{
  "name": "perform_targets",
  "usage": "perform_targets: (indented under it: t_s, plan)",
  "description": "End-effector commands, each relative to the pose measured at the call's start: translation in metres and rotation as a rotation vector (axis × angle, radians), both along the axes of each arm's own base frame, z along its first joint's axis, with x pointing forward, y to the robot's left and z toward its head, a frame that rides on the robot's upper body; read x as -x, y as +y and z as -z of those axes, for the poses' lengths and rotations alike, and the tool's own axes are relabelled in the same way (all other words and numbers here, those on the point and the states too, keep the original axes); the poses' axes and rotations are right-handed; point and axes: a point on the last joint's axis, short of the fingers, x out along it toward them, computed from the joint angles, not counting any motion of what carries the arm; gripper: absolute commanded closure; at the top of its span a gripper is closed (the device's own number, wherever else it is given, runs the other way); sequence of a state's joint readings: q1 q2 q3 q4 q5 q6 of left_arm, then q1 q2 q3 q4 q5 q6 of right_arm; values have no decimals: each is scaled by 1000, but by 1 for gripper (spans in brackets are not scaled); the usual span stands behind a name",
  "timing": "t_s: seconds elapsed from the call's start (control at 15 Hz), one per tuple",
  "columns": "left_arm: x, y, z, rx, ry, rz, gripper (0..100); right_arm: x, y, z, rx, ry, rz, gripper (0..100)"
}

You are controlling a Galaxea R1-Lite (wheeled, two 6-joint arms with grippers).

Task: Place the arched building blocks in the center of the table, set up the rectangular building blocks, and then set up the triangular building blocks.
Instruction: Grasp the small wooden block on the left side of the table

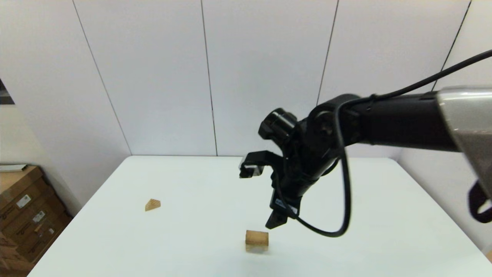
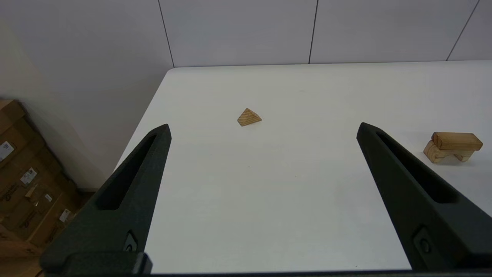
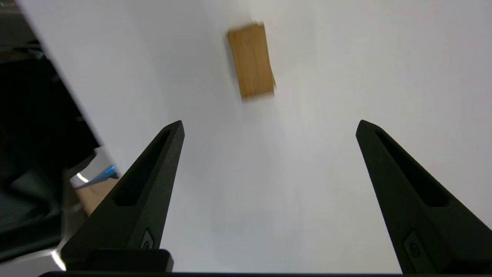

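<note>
On the white table (image 1: 192, 181), the rectangular block (image 2: 457, 141), a tan slab, lies flat on top of the arched block (image 2: 436, 154). In the head view this stack (image 1: 256, 241) sits near the front centre. My right gripper (image 1: 277, 222) hangs just above and slightly right of it, not touching. Its wrist view looks down on the slab (image 3: 251, 59) beyond the open, empty right gripper (image 3: 269, 123). The triangular block (image 1: 152, 204) lies alone to the left, also seen as a small wedge (image 2: 249, 117). My left gripper (image 2: 264, 129) is open and empty, near the table's front left.
Cardboard boxes (image 1: 27, 215) stand on the floor off the table's left edge, and also show as boxes (image 2: 23, 184) in the left wrist view. A black cable (image 1: 346, 207) loops down from the right arm. White wall panels close off the far edge.
</note>
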State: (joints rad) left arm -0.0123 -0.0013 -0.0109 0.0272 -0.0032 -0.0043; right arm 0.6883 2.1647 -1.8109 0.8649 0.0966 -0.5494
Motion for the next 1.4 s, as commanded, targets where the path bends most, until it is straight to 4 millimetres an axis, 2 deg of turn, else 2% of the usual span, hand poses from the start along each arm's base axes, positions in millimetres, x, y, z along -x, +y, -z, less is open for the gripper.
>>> perform_targets:
  t_s: [0.07,0.13,0.2,0.4,0.53,0.6,0.73,0.93,1.07,1.27,1.4]
  plan:
    - [0,0,0,0,2,0,0,75,-73,-115,-178,-103,196,0]
    - [0,0,0,0,2,0,0,99,-93,-137,-249,-132,260,0]
    - [0,0,0,0,2,0,0,126,-114,-151,-298,-152,300,0]
    - [0,0,0,0,2,0,0,193,-167,-161,-343,-251,326,0]
    - [0,0,0,0,2,0,0,225,-205,-158,-379,-323,425,0]
    - [0,0,0,0,2,0,0,242,-222,-149,-379,-354,519,0]
    - [0,0,0,0,2,0,0,271,-240,-129,-367,-395,639,0]
    - [0,0,0,0,2,0,0,313,-253,-89,-389,-551,785,0]
    - [0,0,0,0,2,0,0,341,-257,-55,-420,-685,843,0]
    - [0,0,0,0,2,0,0,365,-258,-27,-431,-782,904,0]
    - [0,0,0,0,2,0,0,369,-256,-13,-379,-827,990,0]
